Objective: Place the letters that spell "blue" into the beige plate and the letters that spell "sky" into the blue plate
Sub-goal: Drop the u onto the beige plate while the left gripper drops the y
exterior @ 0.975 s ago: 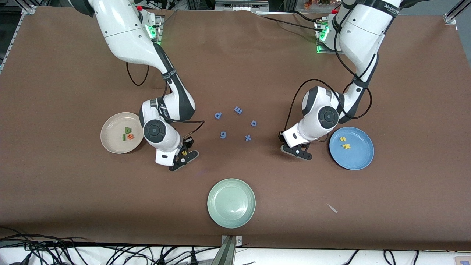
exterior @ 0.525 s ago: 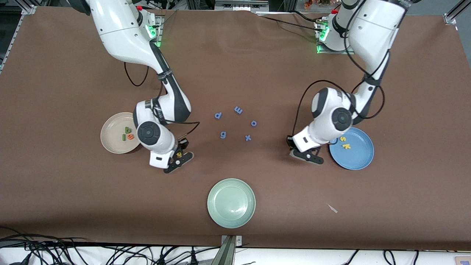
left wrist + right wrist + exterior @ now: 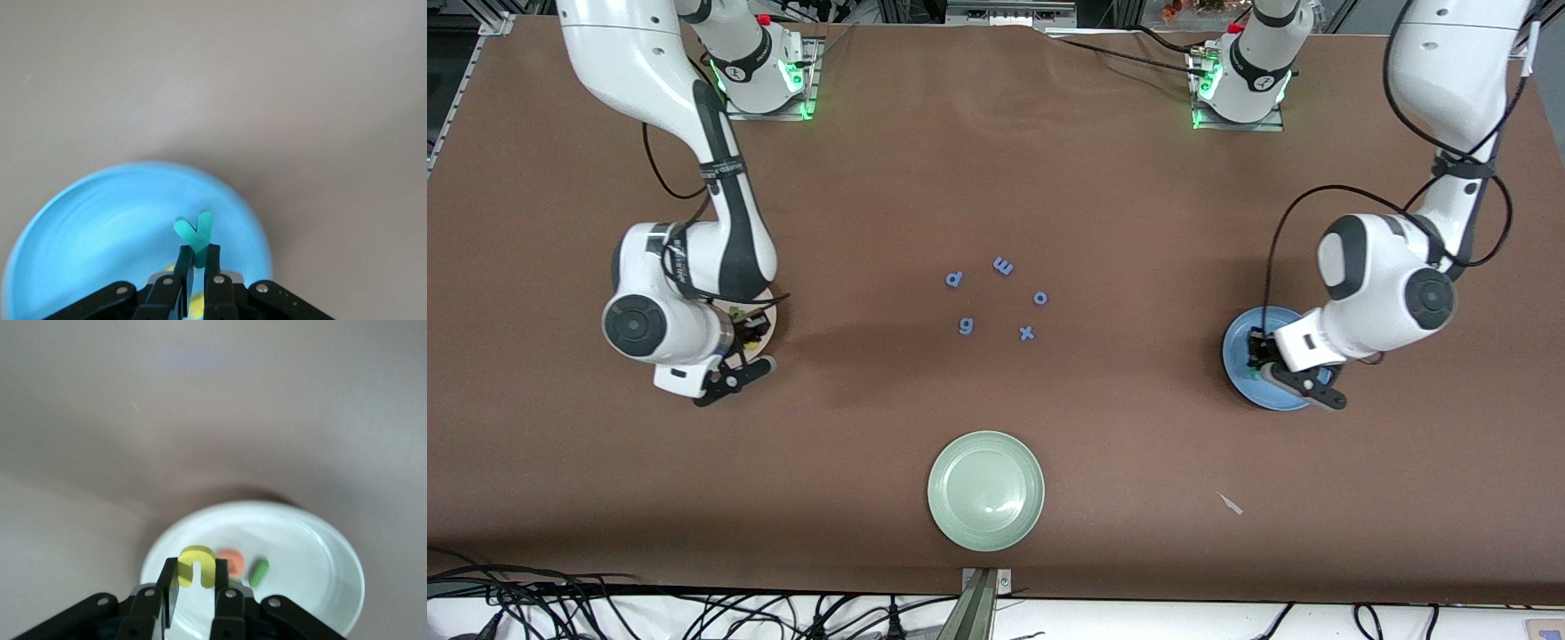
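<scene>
A: Left gripper (image 3: pixel 197 265) jaws clenched on the teal y (image 3: pixel 195 235), over the blue plate (image 3: pixel 87 227). Right gripper (image 3: pixel 195 587) jaws grasping the yellow u (image 3: pixel 196 565), over the beige plate (image 3: pixel 313 553).

B: Change?

A: Both arms have swung out from the table's middle toward its two ends, each to its plate. Judged: only the two drops remain.

B: Count?

A: Three plates, the green plate (image 3: pixel 985 490) near the front edge. Five periwinkle letters (image 3: pixel 996 299) mid-table. Orange e (image 3: pixel 231 558) and two green letters (image 3: pixel 259 572) show in beige
</scene>
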Robot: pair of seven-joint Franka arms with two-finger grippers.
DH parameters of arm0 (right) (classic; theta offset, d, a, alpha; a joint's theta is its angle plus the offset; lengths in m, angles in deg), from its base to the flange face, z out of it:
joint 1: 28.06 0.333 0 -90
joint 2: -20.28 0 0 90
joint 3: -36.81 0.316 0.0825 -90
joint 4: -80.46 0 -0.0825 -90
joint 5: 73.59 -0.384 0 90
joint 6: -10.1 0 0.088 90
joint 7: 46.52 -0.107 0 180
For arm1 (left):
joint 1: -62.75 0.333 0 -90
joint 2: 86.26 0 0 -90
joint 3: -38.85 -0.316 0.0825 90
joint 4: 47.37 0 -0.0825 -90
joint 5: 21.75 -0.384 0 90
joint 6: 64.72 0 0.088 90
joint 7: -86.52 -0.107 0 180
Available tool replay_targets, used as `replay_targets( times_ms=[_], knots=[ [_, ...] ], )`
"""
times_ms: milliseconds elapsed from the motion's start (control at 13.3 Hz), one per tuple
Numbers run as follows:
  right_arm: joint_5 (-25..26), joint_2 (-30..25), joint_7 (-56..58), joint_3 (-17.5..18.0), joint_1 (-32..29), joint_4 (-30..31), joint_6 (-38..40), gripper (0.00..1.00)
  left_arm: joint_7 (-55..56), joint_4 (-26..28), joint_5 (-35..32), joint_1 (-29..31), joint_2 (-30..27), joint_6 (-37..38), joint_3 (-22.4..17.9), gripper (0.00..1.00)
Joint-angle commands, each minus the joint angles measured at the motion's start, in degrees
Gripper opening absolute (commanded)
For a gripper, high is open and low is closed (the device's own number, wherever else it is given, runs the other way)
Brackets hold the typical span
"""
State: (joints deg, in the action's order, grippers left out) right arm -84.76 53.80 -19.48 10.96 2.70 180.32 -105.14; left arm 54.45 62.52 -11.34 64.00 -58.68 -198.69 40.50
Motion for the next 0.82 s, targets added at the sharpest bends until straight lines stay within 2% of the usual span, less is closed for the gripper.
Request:
replay_targets(
  times_ms=[0,75,150,300,375,525,750],
  knots=[
    [0.4,-2.7,-0.3,-2.1,0.7,6.6,-0.2,0.00,-1.3,2.3,-1.1,-0.8,-1.5,-0.2,-0.8,0.31],
    [0.0,-2.6,-2.0,-2.1,0.7,7.4,-0.2,0.33,-0.9,2.4,-1.1,-0.9,-1.4,-0.2,-0.8,0.99],
    [0.2,-2.6,-4.4,-2.1,0.7,7.1,0.5,0.99,-0.4,2.5,-1.1,-0.8,-1.6,-0.2,-0.8,1.00],
    [0.2,-2.9,-9.0,-1.9,1.4,5.4,2.8,1.00,0.8,4.0,-1.1,-0.9,-2.3,-0.2,-0.8,1.00],
    [0.2,-2.9,-11.5,-1.9,1.7,3.5,4.9,1.00,0.9,6.5,-1.1,-0.9,-3.8,-0.2,-0.8,1.00],
    [-0.2,-2.8,-15.2,-1.7,1.7,-1.2,10.5,1.00,0.9,12.2,-1.1,-0.8,-10.1,-0.2,-0.7,1.00],
    [-0.6,-2.9,-18.3,-1.7,1.9,-8.4,19.1,1.00,0.8,13.8,-1.1,-1.4,-18.6,0.3,-0.5,1.00]
  ],
)
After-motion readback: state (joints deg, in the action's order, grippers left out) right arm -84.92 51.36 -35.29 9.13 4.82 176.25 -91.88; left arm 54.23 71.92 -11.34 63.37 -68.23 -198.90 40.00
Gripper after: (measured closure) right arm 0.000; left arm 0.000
